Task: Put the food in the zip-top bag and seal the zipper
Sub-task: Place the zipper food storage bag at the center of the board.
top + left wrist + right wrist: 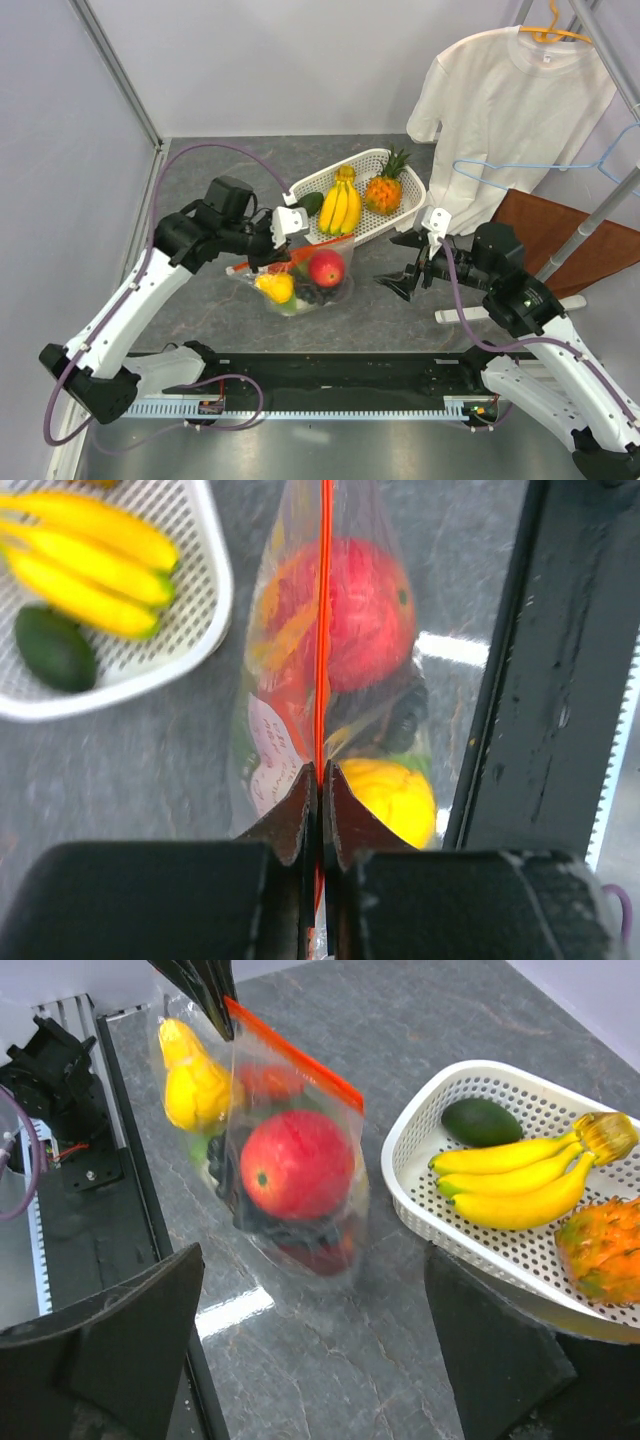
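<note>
The clear zip-top bag point(300, 285) hangs over the table, holding a red round fruit point(327, 268), a yellow piece point(276, 288) and dark grapes. My left gripper point(268, 250) is shut on the bag's red-orange zipper point(323, 630), which runs straight out from between the closed fingers point(290, 815). In the right wrist view the bag point(340, 1215) is lifted by its left top corner and the zipper point(295, 1055) slopes down to the right. My right gripper point(405, 270) is open and empty, to the right of the bag, high over the table.
A white mesh basket point(405, 205) behind the bag holds bananas point(340, 205), an orange pineapple-like fruit point(385, 190) and a dark green avocado point(312, 203). A white T-shirt point(510, 110) hangs at the back right. A brown board point(560, 235) lies at the right.
</note>
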Tool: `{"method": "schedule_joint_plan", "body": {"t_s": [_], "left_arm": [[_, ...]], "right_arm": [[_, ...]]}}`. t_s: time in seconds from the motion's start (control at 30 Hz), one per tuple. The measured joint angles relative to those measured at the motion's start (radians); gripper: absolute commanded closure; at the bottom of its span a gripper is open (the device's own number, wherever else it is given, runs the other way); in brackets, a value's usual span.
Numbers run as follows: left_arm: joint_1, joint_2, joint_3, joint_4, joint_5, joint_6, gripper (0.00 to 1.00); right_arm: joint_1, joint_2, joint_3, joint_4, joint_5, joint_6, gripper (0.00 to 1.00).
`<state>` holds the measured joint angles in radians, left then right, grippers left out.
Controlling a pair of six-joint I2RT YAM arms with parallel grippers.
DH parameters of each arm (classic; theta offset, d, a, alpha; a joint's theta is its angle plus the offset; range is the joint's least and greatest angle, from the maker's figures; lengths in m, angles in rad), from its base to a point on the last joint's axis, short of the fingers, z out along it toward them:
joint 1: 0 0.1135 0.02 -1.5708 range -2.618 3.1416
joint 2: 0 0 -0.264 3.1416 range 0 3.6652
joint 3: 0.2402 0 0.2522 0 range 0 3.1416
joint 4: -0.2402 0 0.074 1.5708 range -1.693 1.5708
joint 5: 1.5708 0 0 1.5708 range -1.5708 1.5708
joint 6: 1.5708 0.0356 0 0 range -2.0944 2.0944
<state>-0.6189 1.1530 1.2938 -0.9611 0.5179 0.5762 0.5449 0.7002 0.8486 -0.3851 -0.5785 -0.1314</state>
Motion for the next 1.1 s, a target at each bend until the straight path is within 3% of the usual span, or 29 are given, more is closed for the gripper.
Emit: {"method": "schedule_joint_plan", "body": {"t_s": [0.2,0.37,0.57,0.7,0.9,1.0,1.07,1.1], "left_arm": [[0.156,-0.018,0.087,-0.128,-0.056,0.123,0.98],[0.425,0.143,0.243,-0.166,-0.031,0.297,0.98],[0.669,0.352,0.313,-0.159,0.019,0.55,0.98],[0.743,0.513,0.456,-0.117,0.025,0.679,0.98],[0.758,0.705,0.639,0.0,0.022,0.789,0.98],[0.758,0.712,0.591,0.033,0.024,0.82,0.98],[0.758,0.655,0.454,0.078,0.03,0.848,0.97],[0.758,0.586,0.303,0.094,0.032,0.875,0.96]], "right_arm": [[0.0,0.008,0.045,-0.001,0.008,0.052,0.02],[0.0,0.029,0.051,-0.004,0.019,0.085,0.02],[0.0,0.036,0.051,-0.018,0.038,0.095,0.02],[0.0,0.049,0.051,-0.024,0.042,0.094,0.02],[0.0,0.103,0.053,-0.029,0.045,0.091,0.02],[0.0,0.104,0.053,-0.043,0.047,0.09,0.02],[0.0,0.091,0.053,-0.051,0.051,0.084,0.02],[0.0,0.082,0.053,-0.058,0.053,0.079,0.02]]}}
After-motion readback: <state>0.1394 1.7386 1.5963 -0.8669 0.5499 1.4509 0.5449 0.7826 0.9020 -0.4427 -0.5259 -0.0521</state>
